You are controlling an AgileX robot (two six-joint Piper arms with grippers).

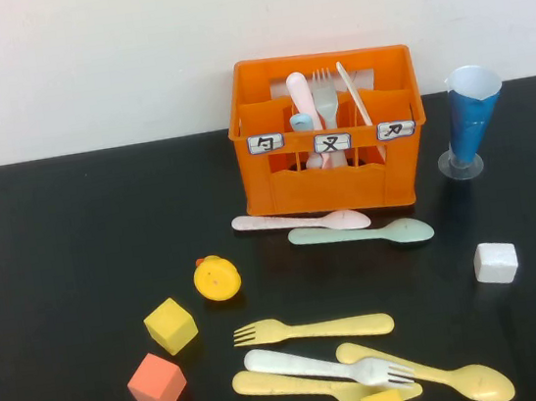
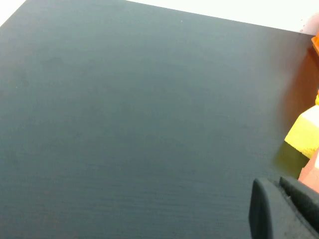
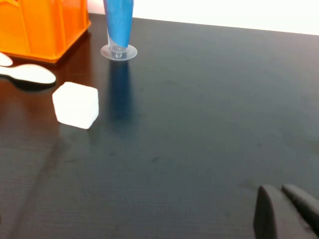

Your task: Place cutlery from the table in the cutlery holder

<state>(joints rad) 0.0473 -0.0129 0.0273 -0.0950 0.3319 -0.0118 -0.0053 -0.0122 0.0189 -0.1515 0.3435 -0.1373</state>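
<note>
Only corners of the left claw [image 2: 279, 209] and right claw [image 3: 284, 211] show, their openings impossible to judge.

Only matte black, blunt-edged finger tips show: the left gripper [image 2: 285, 208] at its frame's lower right, the right gripper [image 3: 286, 211] likewise.

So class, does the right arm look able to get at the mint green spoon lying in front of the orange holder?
Probably yes. The right gripper hovers well above bare table, and the mint green spoon lies uncovered before the cutlery holder. Only the white cube stands nearby. The left gripper is parked elsewhere.
</note>
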